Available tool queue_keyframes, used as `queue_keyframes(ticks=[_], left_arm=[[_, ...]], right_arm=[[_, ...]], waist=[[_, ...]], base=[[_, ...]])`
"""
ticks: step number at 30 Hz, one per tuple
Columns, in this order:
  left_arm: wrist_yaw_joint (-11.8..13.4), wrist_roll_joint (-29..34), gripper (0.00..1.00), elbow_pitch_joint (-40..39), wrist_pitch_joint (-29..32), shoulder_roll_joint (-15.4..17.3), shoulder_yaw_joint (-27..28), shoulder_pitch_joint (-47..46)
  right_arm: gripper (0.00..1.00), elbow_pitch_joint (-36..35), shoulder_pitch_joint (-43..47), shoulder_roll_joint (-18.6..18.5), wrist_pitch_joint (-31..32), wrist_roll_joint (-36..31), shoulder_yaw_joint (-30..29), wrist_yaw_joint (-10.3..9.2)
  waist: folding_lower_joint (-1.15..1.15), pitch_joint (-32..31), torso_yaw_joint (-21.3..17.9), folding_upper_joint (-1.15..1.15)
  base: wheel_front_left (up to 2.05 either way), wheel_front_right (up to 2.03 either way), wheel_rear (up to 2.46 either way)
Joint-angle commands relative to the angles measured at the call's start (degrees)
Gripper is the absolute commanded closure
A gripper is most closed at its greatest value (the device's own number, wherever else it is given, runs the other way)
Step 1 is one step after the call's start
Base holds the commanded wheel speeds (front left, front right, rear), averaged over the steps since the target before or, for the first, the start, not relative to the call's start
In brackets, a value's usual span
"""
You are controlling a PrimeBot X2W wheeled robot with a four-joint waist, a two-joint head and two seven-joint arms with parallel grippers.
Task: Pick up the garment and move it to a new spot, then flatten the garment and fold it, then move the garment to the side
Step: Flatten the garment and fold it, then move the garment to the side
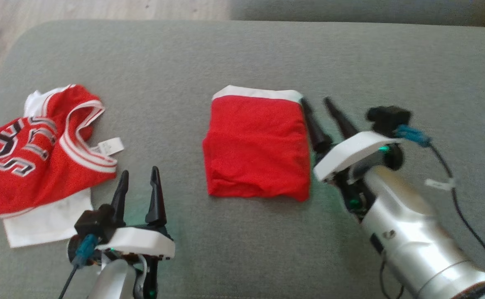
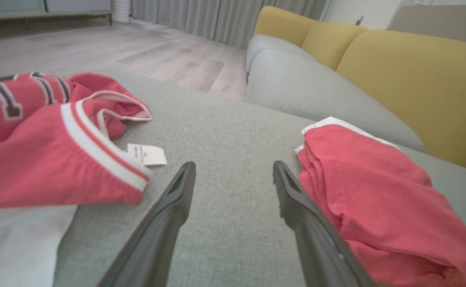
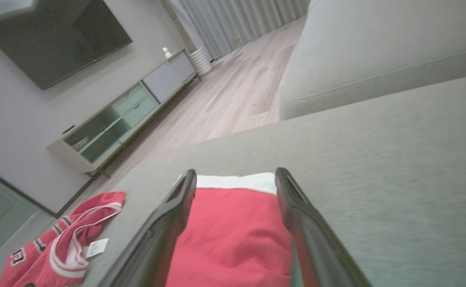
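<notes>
The garment (image 1: pixel 257 149) is a red piece with a white band along its far edge, lying folded into a rough square in the middle of the grey cushion (image 1: pixel 242 54). My right gripper (image 1: pixel 316 100) is open, fingers well above the cushion by the garment's right edge near the white band. In the right wrist view the garment (image 3: pixel 233 235) shows between and below the spread fingers of that gripper (image 3: pixel 235 173), with nothing pinched. My left gripper (image 1: pixel 139 171) stands open near the front, left of the garment and apart from it. In the left wrist view that gripper (image 2: pixel 233 164) points over bare cushion, with the garment (image 2: pixel 376 199) at the right.
A crumpled red jersey (image 1: pixel 39 153) with white trim and lettering lies at the left on a white cloth (image 1: pixel 47 224), close to my left gripper. A second grey seat and yellow backrest (image 2: pixel 416 79) lie beyond. Wood floor (image 1: pixel 80 8) borders the cushion's far left edge.
</notes>
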Motion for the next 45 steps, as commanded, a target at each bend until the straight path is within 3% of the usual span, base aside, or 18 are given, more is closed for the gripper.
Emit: queue_keyframes(ticks=[1,2,8,15,26,39,45], left_arm=[[0.2,1.6,0.0,-2.3,-0.3,0.7,2.7,-0.2],[0.4,3.6,0.0,-3.2,-0.3,0.7,3.6,0.4],[1.6,9.1,0.0,-6.1,-0.3,0.7,5.6,2.6],[3.1,13.3,0.0,-8.2,-0.3,0.7,6.7,7.8],[4.9,13.7,0.0,-9.4,-0.3,0.7,6.5,13.1],[4.9,13.7,0.0,-9.0,-0.3,0.7,6.1,12.3],[4.6,12.4,0.0,-8.4,-0.3,0.7,4.6,10.4]], right_arm=[[0.0,-1.3,0.3,0.2,-0.8,-2.8,-2.7,0.39],[0.0,-1.7,1.9,-0.3,-0.8,-7.3,-8.5,0.39],[0.0,-6.8,10.6,0.1,-0.8,-22.4,-23.2,0.39],[0.0,-11.8,20.8,1.3,-0.8,-31.0,-32.1,0.39],[0.0,-15.5,28.6,1.4,-0.8,-32.6,-30.7,0.39],[0.0,-15.7,27.5,1.4,-0.8,-33.1,-29.7,0.39],[0.0,-13.3,23.2,1.4,-0.8,-33.9,-25.3,0.39]], waist=[[0.0,-1.0,-1.9,0.0],[0.0,-1.4,-2.9,0.0],[0.0,-2.9,-5.0,0.0],[0.0,-5.9,-6.7,0.0],[0.0,-8.7,-8.2,0.0],[0.0,-7.3,-8.4,0.0],[0.0,-4.2,-6.2,0.0]], base=[[0.0,0.0,0.0],[0.0,0.0,0.0],[0.0,0.0,0.0],[0.0,0.0,0.0],[0.0,0.0,0.0],[0.0,0.0,0.0],[0.0,0.0,0.0]])
